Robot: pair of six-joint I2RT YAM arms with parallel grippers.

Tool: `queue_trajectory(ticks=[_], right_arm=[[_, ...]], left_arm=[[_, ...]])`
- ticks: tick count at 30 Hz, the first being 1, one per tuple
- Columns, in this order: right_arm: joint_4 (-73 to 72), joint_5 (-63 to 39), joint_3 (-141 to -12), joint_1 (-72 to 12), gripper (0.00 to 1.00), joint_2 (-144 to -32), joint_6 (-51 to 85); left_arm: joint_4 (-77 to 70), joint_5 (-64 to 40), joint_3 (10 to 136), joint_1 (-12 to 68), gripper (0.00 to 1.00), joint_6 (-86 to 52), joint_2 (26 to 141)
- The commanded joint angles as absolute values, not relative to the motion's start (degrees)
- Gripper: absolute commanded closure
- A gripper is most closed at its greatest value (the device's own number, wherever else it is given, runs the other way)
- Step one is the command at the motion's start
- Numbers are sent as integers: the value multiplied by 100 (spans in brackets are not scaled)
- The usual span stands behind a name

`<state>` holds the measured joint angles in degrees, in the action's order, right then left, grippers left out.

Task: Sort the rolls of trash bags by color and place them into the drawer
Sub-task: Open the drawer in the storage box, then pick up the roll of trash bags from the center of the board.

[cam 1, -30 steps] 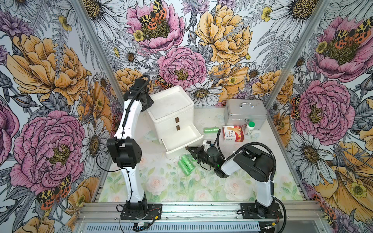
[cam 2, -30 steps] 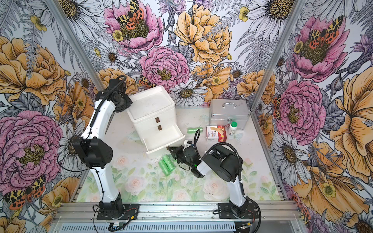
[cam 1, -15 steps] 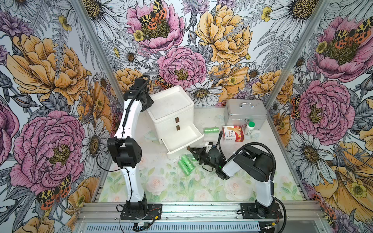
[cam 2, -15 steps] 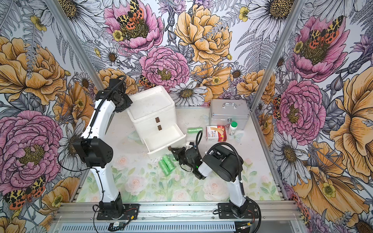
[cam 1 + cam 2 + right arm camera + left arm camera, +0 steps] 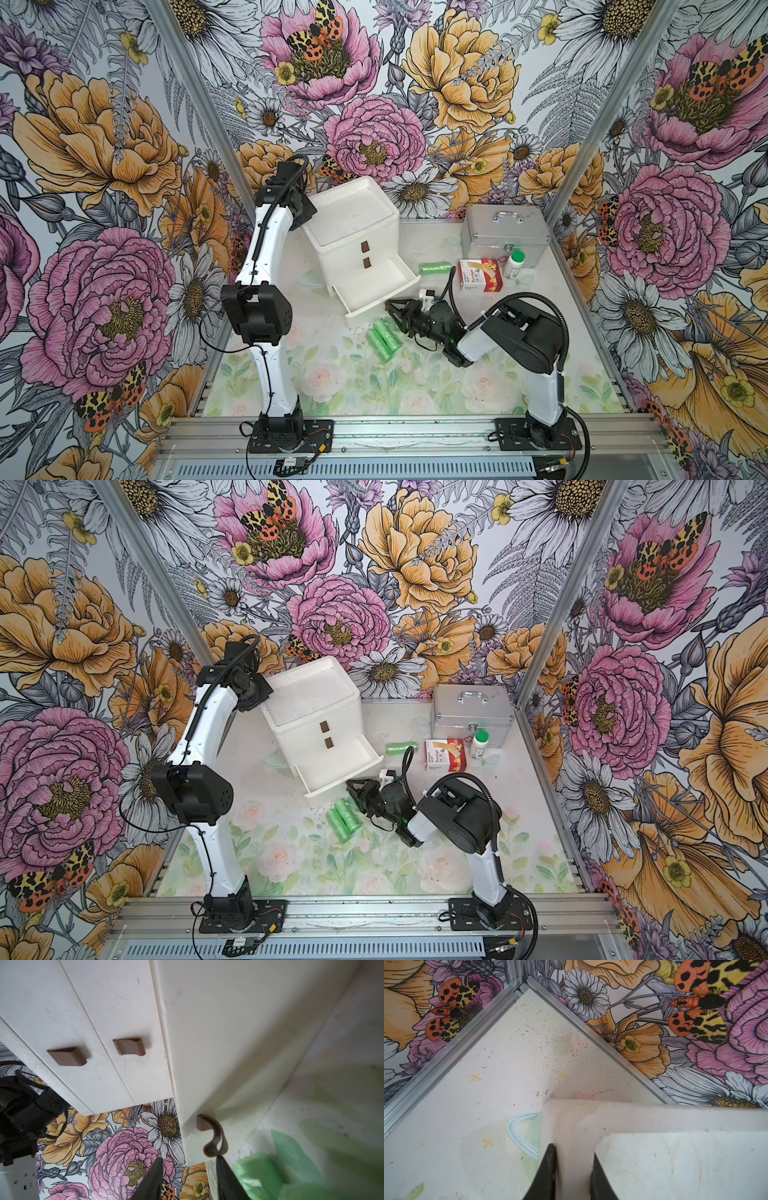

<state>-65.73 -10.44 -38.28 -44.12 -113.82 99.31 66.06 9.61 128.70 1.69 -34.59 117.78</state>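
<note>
Right fingers point(image 5: 226, 1180) parted; green rolls point(image 5: 257, 1176) lie just beside them.

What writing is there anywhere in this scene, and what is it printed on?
"Bandage": on the red and white box, near its top.
The smaller print on that box: too small to read.
The label on the white bottle: too small to read.
Nothing else in view carries legible writing.
</note>
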Motion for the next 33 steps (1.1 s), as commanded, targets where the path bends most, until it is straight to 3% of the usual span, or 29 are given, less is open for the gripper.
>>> queue_trajectory(ticks=[1,6,11,14,17,19,22,33], right_arm=[[-6371,-1459,-3996,-4290,56,-10963,9610],[-4342,-1986,-4363,-4200,52,-10054,8576],[-888,-2109,-5037,-3818,39,-9031,6772],[657,-1719,-5364,-3426,25,-8603,5796],[756,-2114,-5260,-2733,7,-8645,6006],[773,-2387,-5306,-2365,5,-8863,6040],[1060,-1996,-5551,-2178,5,-9014,6083],[2074,-1457,-7372,-1973,7,-10197,7456]], left_arm=[[6600,-857,12590,375,100,-4930,12469],[6595,-806,12715,472,100,-4921,12465],[6595,-811,12678,474,100,-4945,12437],[6595,-780,12564,481,100,-4965,12393],[6594,-738,12507,501,100,-4983,12388],[6598,-765,12524,509,100,-4983,12418],[6599,-806,12552,515,100,-4962,12450],[6596,-892,12542,456,100,-4883,12426]])
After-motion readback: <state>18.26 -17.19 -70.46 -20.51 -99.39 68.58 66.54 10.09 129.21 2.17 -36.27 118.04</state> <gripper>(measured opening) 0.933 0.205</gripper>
